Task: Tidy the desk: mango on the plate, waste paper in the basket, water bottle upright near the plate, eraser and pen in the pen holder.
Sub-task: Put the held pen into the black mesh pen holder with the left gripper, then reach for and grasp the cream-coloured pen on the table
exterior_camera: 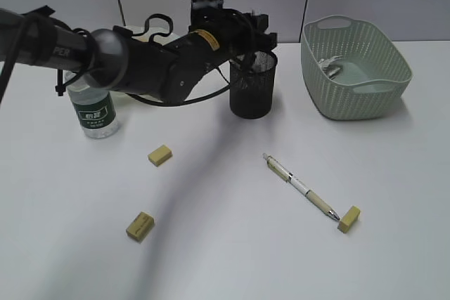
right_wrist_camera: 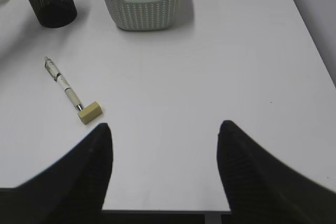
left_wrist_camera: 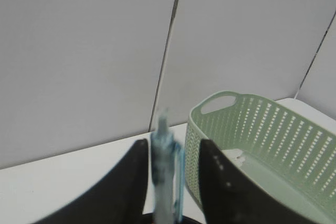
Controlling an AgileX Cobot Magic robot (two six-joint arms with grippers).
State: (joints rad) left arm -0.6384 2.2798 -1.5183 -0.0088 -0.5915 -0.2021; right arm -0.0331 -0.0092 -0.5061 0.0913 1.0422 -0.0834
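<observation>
Left hand (exterior_camera: 256, 33) sits over the pen holder (exterior_camera: 252, 86), arm reaching in from the left of the exterior view. Left wrist view: a blurred blue pen (left_wrist_camera: 164, 171) stands upright between the two dark fingers (left_wrist_camera: 137, 182), thin gaps on either side. Can't tell if it's gripped or already let go.

Right hand (right_wrist_camera: 163, 145): released, jaws wide apart, nothing between them, hovering above bare bench (right_wrist_camera: 236, 66) at the near right edge.

Pen holder: upright, centre-back of the bench, just left of the basket (exterior_camera: 355, 68). Basket has the waste paper (exterior_camera: 330, 67) inside, on its floor near the left wall.

Water bottle (exterior_camera: 91, 110): upright at back left, green label facing camera, partly behind the left arm. A pale rim shows behind the arm there; too hidden to identify.

On the bench, in front:
- white pen (exterior_camera: 301, 186) lying diagonally, tip end just beside an eraser (exterior_camera: 349, 218)
- second eraser (exterior_camera: 160, 154) left of centre, near the bottle
- third eraser (exterior_camera: 140, 226) closer to the front edge, below the second one

All three erasers tan, lying flat, well apart from the pen holder.
</observation>
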